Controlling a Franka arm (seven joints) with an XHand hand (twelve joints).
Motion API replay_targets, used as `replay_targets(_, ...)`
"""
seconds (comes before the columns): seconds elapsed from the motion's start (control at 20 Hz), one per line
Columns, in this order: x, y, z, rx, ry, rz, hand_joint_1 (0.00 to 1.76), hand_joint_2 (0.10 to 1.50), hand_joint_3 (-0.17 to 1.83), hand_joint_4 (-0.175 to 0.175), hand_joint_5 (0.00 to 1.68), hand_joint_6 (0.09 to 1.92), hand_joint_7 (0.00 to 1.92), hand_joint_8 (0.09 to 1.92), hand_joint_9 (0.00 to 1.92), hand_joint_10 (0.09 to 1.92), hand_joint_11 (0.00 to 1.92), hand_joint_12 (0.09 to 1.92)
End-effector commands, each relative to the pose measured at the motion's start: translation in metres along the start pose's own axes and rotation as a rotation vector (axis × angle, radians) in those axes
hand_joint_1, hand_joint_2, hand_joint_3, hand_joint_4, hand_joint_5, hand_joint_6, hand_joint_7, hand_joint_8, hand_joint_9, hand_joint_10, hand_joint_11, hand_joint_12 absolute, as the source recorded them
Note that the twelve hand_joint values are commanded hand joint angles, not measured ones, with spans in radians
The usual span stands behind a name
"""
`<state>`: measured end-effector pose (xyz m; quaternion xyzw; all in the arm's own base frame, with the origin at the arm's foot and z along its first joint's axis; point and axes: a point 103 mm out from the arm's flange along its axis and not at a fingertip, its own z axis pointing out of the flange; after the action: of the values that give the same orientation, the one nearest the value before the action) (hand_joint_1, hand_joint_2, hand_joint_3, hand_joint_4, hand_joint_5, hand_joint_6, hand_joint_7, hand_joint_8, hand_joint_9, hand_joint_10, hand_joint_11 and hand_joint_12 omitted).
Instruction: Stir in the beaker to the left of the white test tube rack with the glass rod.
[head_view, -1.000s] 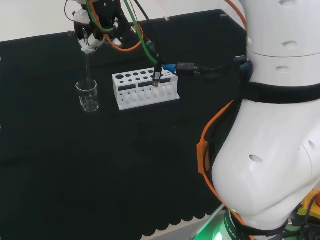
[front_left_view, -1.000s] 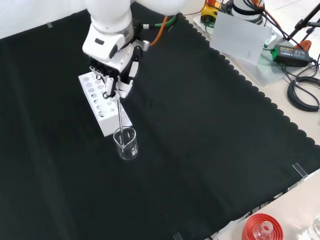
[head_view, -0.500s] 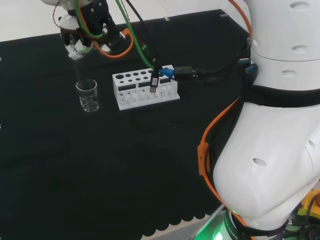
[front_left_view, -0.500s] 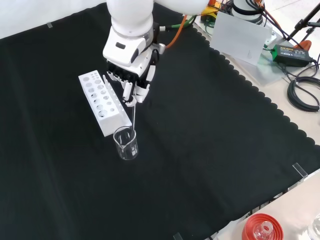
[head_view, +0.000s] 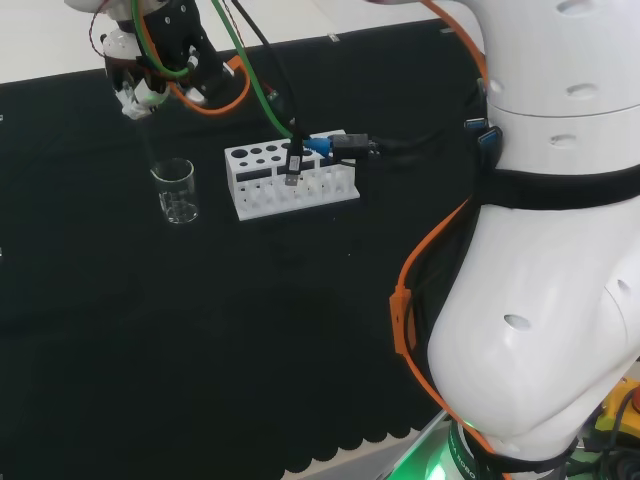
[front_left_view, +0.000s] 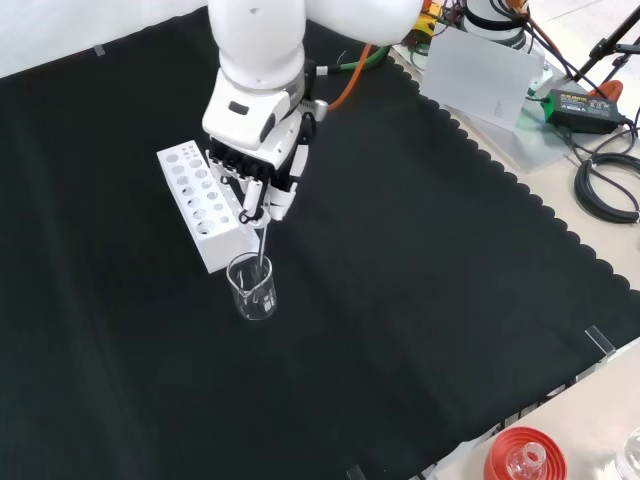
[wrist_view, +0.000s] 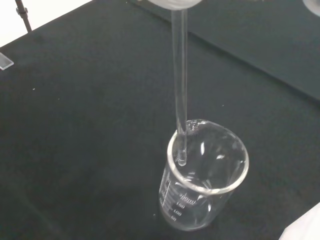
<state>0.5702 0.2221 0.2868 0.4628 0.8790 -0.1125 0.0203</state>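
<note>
- Where the black-clothed tabletop (front_left_view: 420, 250) is seen in the front view, the robot hand (front_left_view: 257, 175) is shown above the beaker (front_left_view: 251, 287), its fingers curled round the upper end of the glass rod (front_left_view: 262, 247).
- In the wrist view the glass rod (wrist_view: 179, 85) is seen to run down from the robot hand to the beaker (wrist_view: 205, 175); its lower tip lies just inside the rim, close to the glass wall, and well above the bottom.
- No liquid can be made out in the beaker; printed graduations are visible on its side.
- In the head view the beaker (head_view: 176, 190) stands upright to the left of the white test tube rack (head_view: 290, 178), near it but apart, and the robot hand (head_view: 142, 78) is held above and slightly left of the beaker.
- In the front view the white test tube rack (front_left_view: 205, 205) lies just behind the beaker, its near end almost at the beaker's rim; the robot hand overlaps the rack's right edge.
- Orange and green cables (head_view: 235, 70) are draped from the wrist across the rack's far side in the head view, with a small plug (head_view: 292, 165) hanging before the rack.
- The arm's white links (head_view: 540, 250) occupy the right of the head view.
- At the front view's lower right edge, off the cloth, a red ribbed ring (front_left_view: 520, 455) with clear glassware on it is seen; a grey sheet (front_left_view: 480, 70) and black cables (front_left_view: 605, 185) lie at the upper right.
</note>
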Motion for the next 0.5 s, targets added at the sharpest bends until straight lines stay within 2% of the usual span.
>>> replay_targets(0.05,-0.063,0.014,0.013,0.015,0.052,0.018,1.2,1.12,-0.17,-0.175,1.15,0.76,1.68,0.63,1.92,0.34,1.78,0.57)
replay_targets(0.2,-0.081,0.01,0.018,0.008,0.029,0.038,1.2,1.12,-0.17,-0.175,1.15,0.76,1.68,0.63,1.92,0.34,1.78,0.57)
replay_targets(0.5,-0.111,-0.005,0.031,0.018,0.049,0.076,1.2,1.12,-0.17,-0.175,1.15,0.77,1.68,0.63,1.92,0.34,1.78,0.57)
